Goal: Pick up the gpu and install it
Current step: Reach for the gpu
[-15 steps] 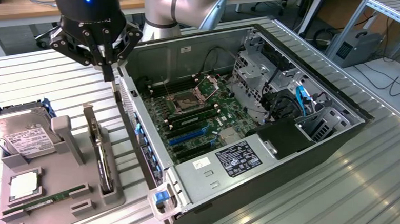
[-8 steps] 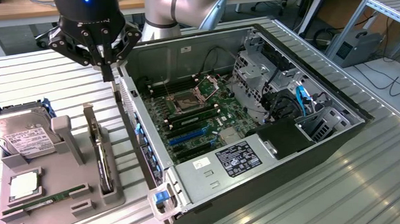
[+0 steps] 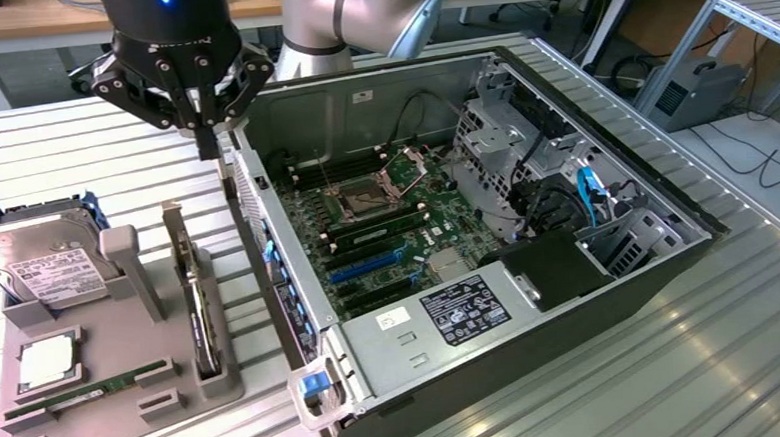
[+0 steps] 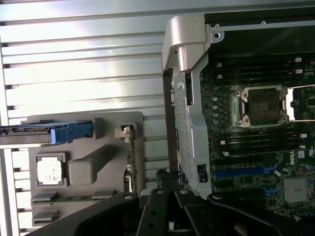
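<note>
The gpu (image 3: pixel 198 319) stands thin edge-on in a slot of the grey holder tray (image 3: pixel 231 379), its silver bracket end toward the back. In the wrist view the gpu (image 4: pixel 129 152) is a narrow strip beside the case wall. My gripper (image 3: pixel 209 140) hangs above the slatted table, behind the gpu's far end and just outside the case's back corner. Its fingers are shut together with nothing between them. Its dark fingers (image 4: pixel 160 196) rise from the wrist view's edge, meeting near the gpu's end.
The open computer case (image 3: pixel 410 330) lies on its side, motherboard (image 3: pixel 409 207) with a blue slot (image 3: pixel 365 265) exposed. The tray also carries a hard drive (image 3: pixel 45 272), a CPU (image 3: pixel 48 362) and a RAM stick (image 3: pixel 86 395). Slatted metal table (image 3: pixel 79 155) all around.
</note>
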Controlling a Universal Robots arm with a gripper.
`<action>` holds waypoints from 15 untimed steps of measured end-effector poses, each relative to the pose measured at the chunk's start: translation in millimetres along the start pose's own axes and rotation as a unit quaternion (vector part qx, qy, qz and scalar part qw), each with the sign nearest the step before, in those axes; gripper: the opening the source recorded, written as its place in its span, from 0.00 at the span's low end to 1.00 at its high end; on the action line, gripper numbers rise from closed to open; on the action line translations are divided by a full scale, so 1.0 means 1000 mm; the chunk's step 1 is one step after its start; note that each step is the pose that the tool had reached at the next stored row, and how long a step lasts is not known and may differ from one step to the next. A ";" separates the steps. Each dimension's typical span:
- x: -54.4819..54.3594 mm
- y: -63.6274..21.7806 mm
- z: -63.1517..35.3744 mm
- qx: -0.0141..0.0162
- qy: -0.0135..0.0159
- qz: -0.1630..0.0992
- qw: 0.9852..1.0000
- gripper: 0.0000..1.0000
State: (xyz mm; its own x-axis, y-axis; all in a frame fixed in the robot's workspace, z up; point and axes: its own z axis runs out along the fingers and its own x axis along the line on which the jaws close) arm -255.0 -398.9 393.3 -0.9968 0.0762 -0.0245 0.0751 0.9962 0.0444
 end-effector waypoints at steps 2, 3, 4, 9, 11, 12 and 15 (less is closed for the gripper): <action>0.001 0.0000 0.0000 0.000 0.000 0.000 1.000 0.11; 0.001 -0.0001 0.0000 0.000 0.000 0.000 1.000 0.11; 0.001 -0.0001 -0.0001 0.000 0.000 0.000 1.000 0.11; 0.002 -0.0002 -0.0001 0.000 0.000 0.000 1.000 0.11; 0.002 -0.0002 -0.0001 0.000 0.000 0.000 1.000 0.11; 0.003 -0.0002 -0.0001 0.000 0.000 0.000 1.000 0.11; 0.003 -0.0002 -0.0001 0.000 0.000 0.000 1.000 0.11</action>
State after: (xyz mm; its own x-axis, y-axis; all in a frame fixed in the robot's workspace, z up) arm -258.3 -398.9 393.3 -0.9968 0.0762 -0.0245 0.0751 0.9962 0.0444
